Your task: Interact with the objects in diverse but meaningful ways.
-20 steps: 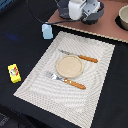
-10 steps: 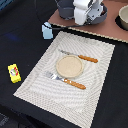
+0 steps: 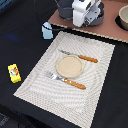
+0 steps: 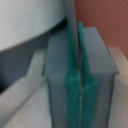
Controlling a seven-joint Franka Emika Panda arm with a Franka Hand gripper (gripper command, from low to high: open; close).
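**Arm nearly stationary over the pan; only a slight shift seen**

Since the earlier frames, little has moved. The white arm head is seen a touch lower in the exterior view than a second ago; the table items are unchanged.

Near to far, exterior view:

- A yellow packet with red mark (image 3: 14, 73) is seen lying on the black cloth (image 3: 20, 30), at the exterior view's left, well apart from the mat.
- A striped placemat (image 3: 100, 85) is laid at an angle on the cloth.
- On the mat, an orange-handled fork (image 3: 66, 80) is placed just beside the near edge of a round wooden plate (image 3: 68, 65), handle toward the exterior view's right.
- An orange-handled knife (image 3: 80, 56) is laid just beyond the plate, roughly parallel to the fork.
- A pale blue carton (image 3: 47, 31) is stood upright on the cloth just off the mat's far corner.
- Beyond the mat, a brown tabletop (image 3: 95, 31) is seen. On it a grey frying pan (image 3: 64, 11) is partly covered by the arm.
- A round dish (image 3: 123, 18) is cut off at the exterior view's right edge.

The gripper (image 3: 84, 15) is positioned over the pan. In the wrist view the gripper's green pads (image 4: 75, 95) are seen pressed together around a thin grey edge (image 4: 73, 20); the picture is blurred, and what that edge belongs to cannot be told.
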